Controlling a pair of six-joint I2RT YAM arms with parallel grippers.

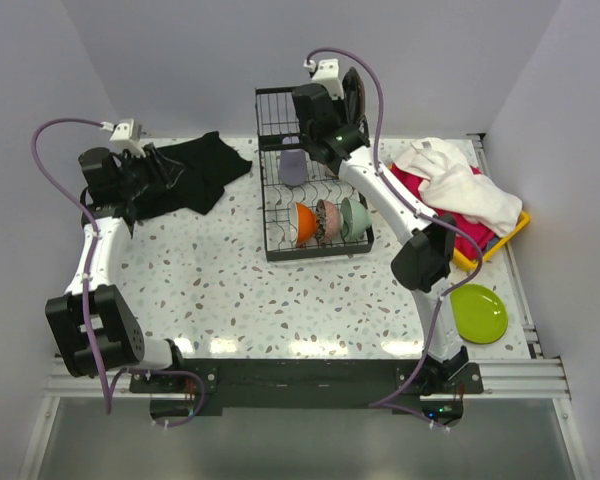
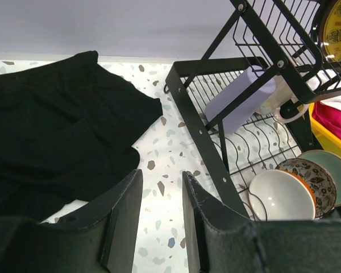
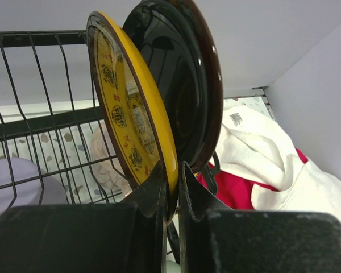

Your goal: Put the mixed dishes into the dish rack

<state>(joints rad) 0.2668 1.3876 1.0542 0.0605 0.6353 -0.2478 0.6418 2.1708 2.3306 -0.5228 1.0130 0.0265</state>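
— What do we have on the speckled white table (image 1: 230, 290)?
— At the far left we see a crumpled black cloth (image 1: 195, 170). The dish rack (image 1: 315, 255) stands at the far middle.
— And on our right?
— A yellow tray (image 1: 502, 244) by the edge, and nearer us a lime green plate (image 1: 478, 312) lying flat, apart from it.

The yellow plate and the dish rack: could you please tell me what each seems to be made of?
The yellow plate looks like glazed ceramic, possibly melamine: its face is glossy, with printed motifs and a dark rim. The dish rack looks like metal wire with a black coating: thin, stiff, evenly dark bars.
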